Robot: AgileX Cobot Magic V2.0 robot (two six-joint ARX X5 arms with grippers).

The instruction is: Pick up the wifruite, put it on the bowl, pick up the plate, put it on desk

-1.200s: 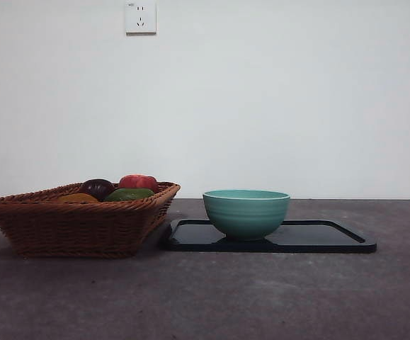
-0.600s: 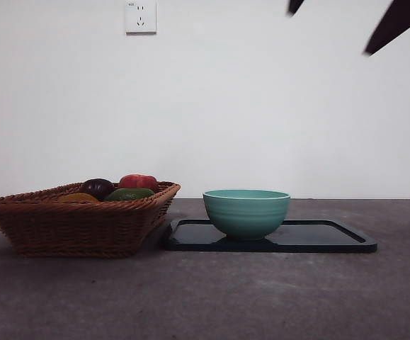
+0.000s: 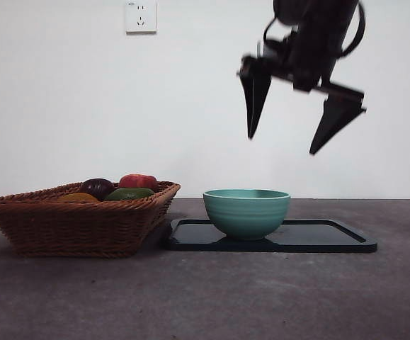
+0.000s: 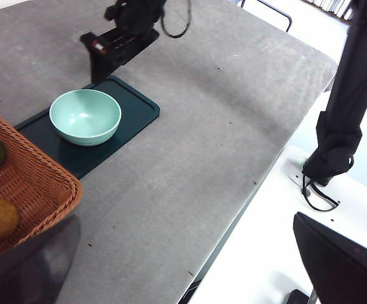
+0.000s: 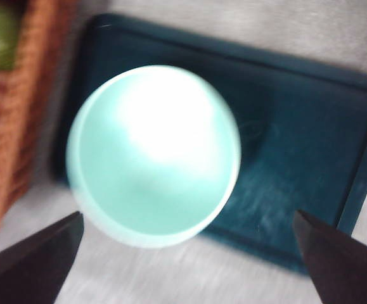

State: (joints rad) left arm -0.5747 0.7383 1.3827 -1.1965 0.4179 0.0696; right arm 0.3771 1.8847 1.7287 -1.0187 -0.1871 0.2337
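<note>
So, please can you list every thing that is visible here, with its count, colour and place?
wicker basket: one, brown, on the desk beside the tray, holding the fruit
wifruite: one, orange-tan, in the basket
purple fruit: one, dark, in the basket
red fruit: one, in the basket
green fruit: one, in the basket
bowl: one, mint green, empty, on the tray
tray: one, black, flat on the desk
desk: one, dark grey
wall socket: one, white, on the wall
right hand: black, open, above the bowl
left hand: black, open, near the basket
</note>
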